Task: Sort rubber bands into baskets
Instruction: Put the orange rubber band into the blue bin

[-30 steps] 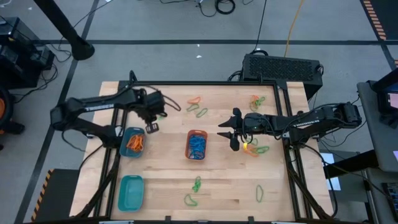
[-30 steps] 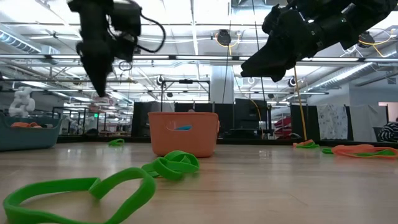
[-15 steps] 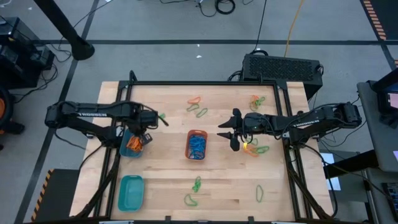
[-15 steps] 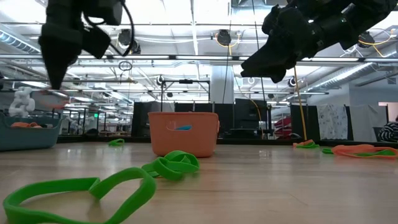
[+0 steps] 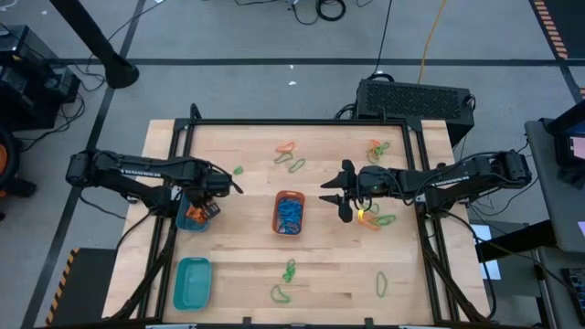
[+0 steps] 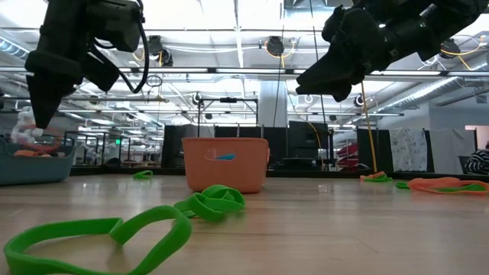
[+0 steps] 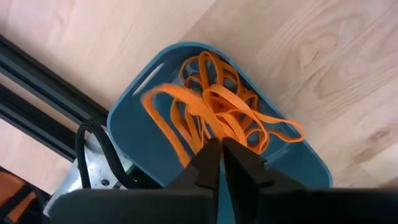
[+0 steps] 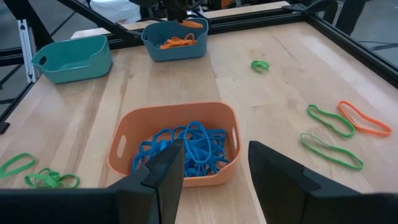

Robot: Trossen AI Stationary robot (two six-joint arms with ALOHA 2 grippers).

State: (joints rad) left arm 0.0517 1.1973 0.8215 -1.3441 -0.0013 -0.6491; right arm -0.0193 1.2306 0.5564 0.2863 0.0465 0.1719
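My left gripper (image 5: pixel 203 206) hangs over the small blue-teal basket (image 5: pixel 188 217) at the table's left, shut on an orange rubber band (image 7: pixel 163 113). The basket holds several orange bands (image 7: pixel 239 115). It also shows in the low view (image 6: pixel 30 164), under my left gripper (image 6: pixel 37 126). My right gripper (image 5: pixel 340 196) hovers open and empty to the right of the orange basket (image 5: pixel 289 212). That basket holds blue bands (image 8: pixel 186 146). The teal rectangular basket (image 5: pixel 192 281) stands near the front left. My left gripper pinches the orange band between its two fingertips (image 7: pixel 210 152), coming from above and pointing down. The band's loop (image 7: pixel 155 102) hangs beside the fingers over the basket's pile. Whether its lower end rests on the other bands cannot be told.
Loose bands lie on the wood. There is a green one (image 5: pixel 238 170) near the left gripper, orange and green ones at the far side (image 5: pixel 289 153) (image 5: pixel 377 146), some under the right arm (image 5: pixel 377 219), and green ones near the front (image 5: pixel 289 270) (image 5: pixel 381 284). A black frame (image 5: pixel 274 122) rims the table.
My left gripper has moved from the table's far side toward the near-left, over the blue-teal basket, and has come down toward it with the orange band.
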